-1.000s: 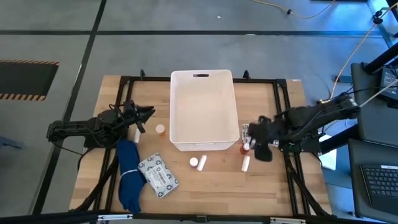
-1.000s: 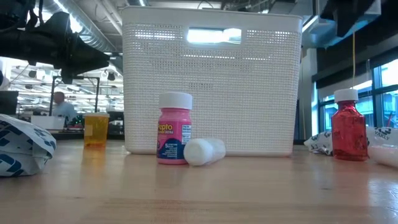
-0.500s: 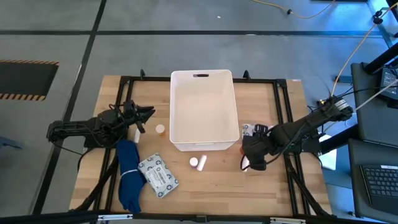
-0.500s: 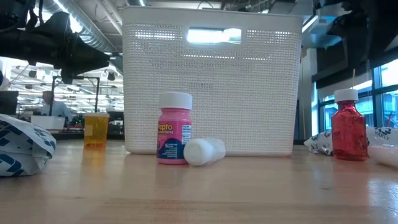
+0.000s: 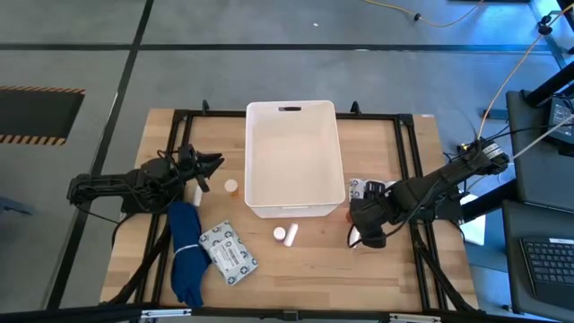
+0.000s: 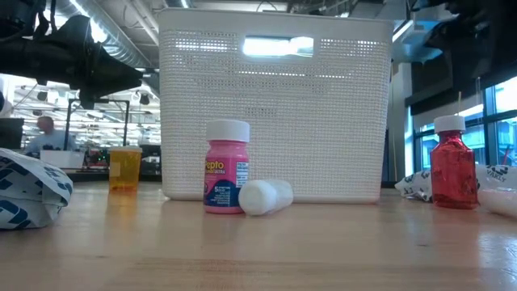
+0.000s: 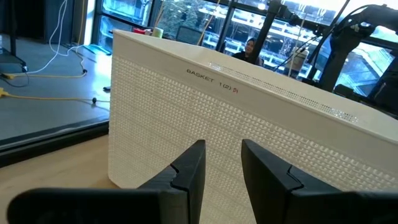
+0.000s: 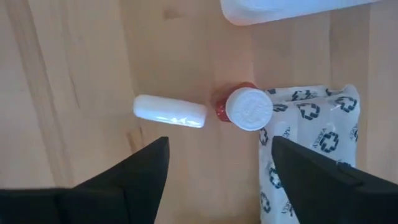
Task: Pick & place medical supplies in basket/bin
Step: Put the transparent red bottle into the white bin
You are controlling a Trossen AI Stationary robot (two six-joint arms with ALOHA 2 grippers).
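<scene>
**A:** Looking at the high view first: the white basket (image 5: 294, 158) sits mid-bench (image 5: 395, 278) and looks empty inside. The right gripper (image 5: 361, 229) hangs over the bench just off the basket's near right corner, above where the red bottle stands. The left gripper (image 5: 208, 172) waits by the basket's left wall, with an orange vial (image 5: 231, 187) near it. A blue cloth (image 5: 186, 249) and a printed packet (image 5: 229, 253) lie near the front left.

**B:** And the low view?

**A:** A pink bottle (image 6: 226, 166) stands in front of the basket, a white cylinder (image 6: 264, 196) lying against it. The red bottle (image 6: 453, 170) stands upright off to the right, touching another printed packet (image 6: 418, 187).

**B:** Wrist views?

**A:** Left wrist: fingers (image 7: 186, 171) sit narrowly apart, gripping nothing, facing the basket wall (image 7: 249, 124). Right wrist: the gripper's fingers (image 8: 146, 171) are spread wide, nothing between them, straight above the red bottle's white cap (image 8: 248, 108), with a second white cylinder (image 8: 170, 111) lying just beside it.
</scene>
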